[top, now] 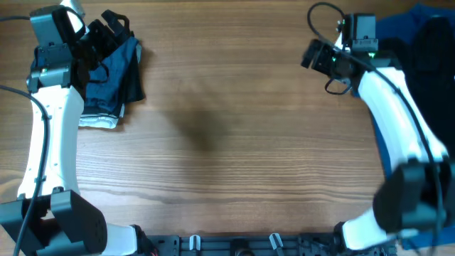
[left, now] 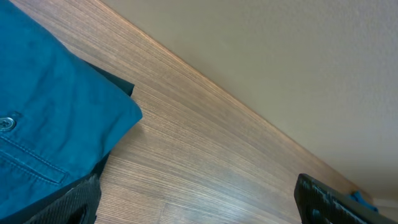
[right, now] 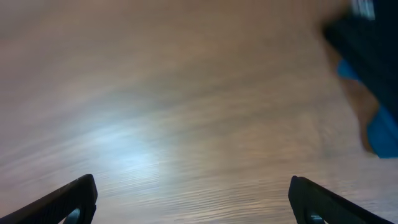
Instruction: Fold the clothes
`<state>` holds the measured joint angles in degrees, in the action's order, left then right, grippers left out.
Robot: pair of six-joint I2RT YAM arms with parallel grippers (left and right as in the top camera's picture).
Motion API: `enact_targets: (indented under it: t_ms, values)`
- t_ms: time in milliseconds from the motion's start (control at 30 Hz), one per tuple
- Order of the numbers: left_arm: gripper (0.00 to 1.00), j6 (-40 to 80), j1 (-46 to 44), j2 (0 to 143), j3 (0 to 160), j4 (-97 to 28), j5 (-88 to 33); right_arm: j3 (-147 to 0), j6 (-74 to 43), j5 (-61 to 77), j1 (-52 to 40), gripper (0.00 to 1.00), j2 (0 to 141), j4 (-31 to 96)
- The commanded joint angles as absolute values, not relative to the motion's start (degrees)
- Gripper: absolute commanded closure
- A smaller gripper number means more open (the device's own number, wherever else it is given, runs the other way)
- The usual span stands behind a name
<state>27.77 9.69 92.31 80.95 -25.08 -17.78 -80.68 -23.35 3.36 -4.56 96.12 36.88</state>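
Observation:
A stack of folded clothes (top: 114,82) lies at the table's far left: blue on top, black below, a white layer at the bottom. My left gripper (top: 112,30) hovers over its far end, open and empty. In the left wrist view the blue garment (left: 50,112), with a button, lies left of the open gripper (left: 199,208), and black fabric (left: 119,85) peeks out beneath it. A loose heap of blue and black clothes (top: 419,35) sits at the far right. My right gripper (top: 311,54) is left of that heap, open over bare wood. The right wrist view shows the open gripper (right: 196,205) with blurred dark and blue fabric (right: 373,68) at the upper right.
The wooden table (top: 227,142) stretches between the two arms, with a faint shadow near its middle. Its far edge meets a pale wall (left: 280,56) just beyond the left gripper. A black rail with clips (top: 234,245) runs along the near edge.

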Motion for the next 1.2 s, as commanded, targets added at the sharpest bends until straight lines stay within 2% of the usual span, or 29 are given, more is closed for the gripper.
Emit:
enact_targets:
  t_ms: [0, 133, 400, 767, 967, 1167]
  values:
    - [0.0, 27.7, 9.6, 92.7, 80.9, -24.9, -16.8, -80.9, -24.1, 2.7, -9.1, 0.0, 82.2, 36.7]
    - [0.0, 27.7, 9.6, 92.7, 80.9, -24.9, -16.8, -80.9, -24.2, 2.7, -12.1, 0.01, 70.5, 36.7]
    - [0.0, 27.7, 9.6, 92.7, 80.9, -24.9, -16.8, -79.0, -20.9, -0.5, -12.3, 0.01, 47.2, 41.5]
    - [0.0, 27.7, 9.6, 92.7, 80.9, -24.9, -16.8, -55.3, -21.6, -5.2, -11.0, 0.0, 17.0, 41.1]
    - [0.0, 27.7, 9.6, 92.7, 80.9, -24.9, -16.8, -32.5, -30.6, -5.1, -2.2, 0.01, 3.6, 28.1]
    - [0.0, 27.7, 9.6, 92.7, 80.9, -24.9, -16.8, -18.8, -32.0, -2.9, -1.3, 0.0, 0.3, 11.4]
